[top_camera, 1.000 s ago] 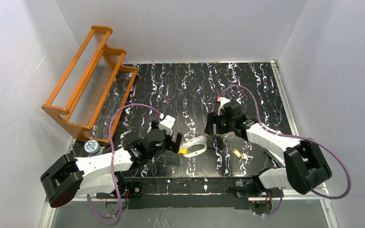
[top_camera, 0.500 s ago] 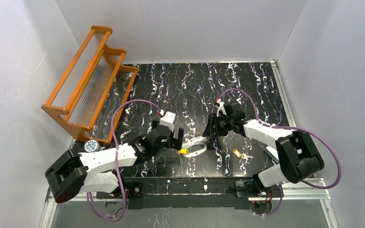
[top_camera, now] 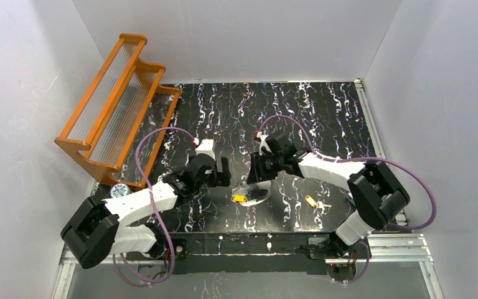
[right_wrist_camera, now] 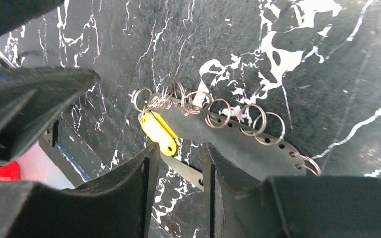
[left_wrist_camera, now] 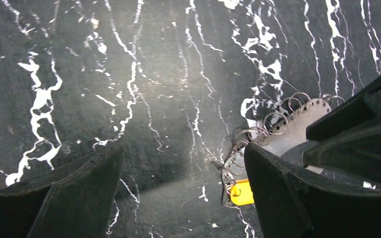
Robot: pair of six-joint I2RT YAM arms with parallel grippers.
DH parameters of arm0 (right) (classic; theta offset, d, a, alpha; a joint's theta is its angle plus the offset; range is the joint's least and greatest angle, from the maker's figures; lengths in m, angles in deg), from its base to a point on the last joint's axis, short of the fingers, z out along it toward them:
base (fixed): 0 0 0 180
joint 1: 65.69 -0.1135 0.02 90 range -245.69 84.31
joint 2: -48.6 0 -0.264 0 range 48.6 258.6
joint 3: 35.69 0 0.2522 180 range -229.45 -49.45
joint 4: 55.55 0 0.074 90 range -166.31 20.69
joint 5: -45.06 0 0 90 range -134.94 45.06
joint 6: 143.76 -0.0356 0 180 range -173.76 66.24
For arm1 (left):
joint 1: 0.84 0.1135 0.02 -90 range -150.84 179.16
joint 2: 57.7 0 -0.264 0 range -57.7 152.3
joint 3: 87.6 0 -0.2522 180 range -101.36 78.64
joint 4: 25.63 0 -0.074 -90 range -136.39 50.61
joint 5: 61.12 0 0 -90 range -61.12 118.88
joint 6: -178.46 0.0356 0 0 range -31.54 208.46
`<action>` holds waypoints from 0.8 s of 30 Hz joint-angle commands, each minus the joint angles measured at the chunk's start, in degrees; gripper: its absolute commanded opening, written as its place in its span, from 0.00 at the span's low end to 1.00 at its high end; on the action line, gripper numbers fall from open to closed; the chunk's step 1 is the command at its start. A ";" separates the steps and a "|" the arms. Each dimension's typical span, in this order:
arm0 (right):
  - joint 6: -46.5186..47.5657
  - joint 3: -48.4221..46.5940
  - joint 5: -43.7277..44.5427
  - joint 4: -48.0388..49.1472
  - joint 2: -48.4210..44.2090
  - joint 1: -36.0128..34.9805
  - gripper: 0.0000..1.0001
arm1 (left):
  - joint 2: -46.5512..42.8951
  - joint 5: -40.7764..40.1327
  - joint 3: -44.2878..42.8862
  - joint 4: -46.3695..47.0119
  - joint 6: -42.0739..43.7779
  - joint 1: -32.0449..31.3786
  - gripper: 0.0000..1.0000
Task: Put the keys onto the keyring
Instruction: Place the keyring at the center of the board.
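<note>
The key (right_wrist_camera: pixel 158 133) has a glossy plastic head, the keyring (right_wrist_camera: pixel 248 148) a matt grey band.

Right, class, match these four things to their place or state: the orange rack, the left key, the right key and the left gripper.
Things:
1 orange rack
2 left key
3 right key
4 left gripper

Places and states:
A lying alone, right of the keyring
B jaws wide, nothing between them
C far left, away from both arms
D lying at the left end of the keyring

Pairs: 1-C, 2-D, 3-A, 4-B
</note>
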 commanded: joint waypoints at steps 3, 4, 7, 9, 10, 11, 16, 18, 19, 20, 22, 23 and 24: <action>-2.08 -4.97 3.76 -0.17 4.87 -3.18 0.44 | -3.23 6.97 4.26 1.22 -5.26 6.32 0.86; -2.18 -5.27 4.55 -0.59 5.46 -3.29 0.44 | -3.77 7.23 4.61 1.24 -5.44 6.90 0.86; -2.76 -5.65 6.93 -2.26 6.14 -3.28 0.43 | -5.08 7.39 5.38 0.78 -5.71 7.62 0.85; -3.36 -5.38 7.57 -2.73 5.69 -3.28 0.41 | -5.56 7.48 5.61 0.61 -5.77 7.71 0.84; -3.79 -5.00 7.73 -2.66 5.40 -3.26 0.40 | -5.61 7.50 5.74 0.64 -5.80 7.78 0.84; -4.20 -4.86 8.09 -2.73 5.14 -3.24 0.39 | -5.62 7.56 5.79 0.67 -5.80 7.76 0.84; -5.14 -3.89 10.68 -3.54 4.49 -3.16 0.39 | -4.69 8.12 5.43 0.68 -5.66 7.75 0.83; -5.20 -3.83 10.68 -3.65 4.80 -3.07 0.40 | -4.42 8.50 5.07 0.68 -5.38 7.79 0.83; -5.26 -3.83 10.28 -3.40 5.07 -3.06 0.40 | -4.32 8.62 4.85 0.56 -5.12 7.75 0.83; -5.38 -3.75 10.06 -3.13 5.31 -3.06 0.40 | -4.24 8.72 4.64 0.37 -5.00 7.77 0.83; -5.54 -3.63 8.76 -1.97 5.58 -2.89 0.39 | -4.20 8.98 4.40 0.16 -4.81 7.79 0.82; -5.60 -3.65 8.66 -1.52 5.58 -2.92 0.39 | -4.21 9.07 4.39 0.15 -4.72 7.75 0.82; -5.65 -3.64 8.75 -0.96 5.50 -2.89 0.38 | -4.24 9.08 4.44 0.22 -4.82 7.81 0.82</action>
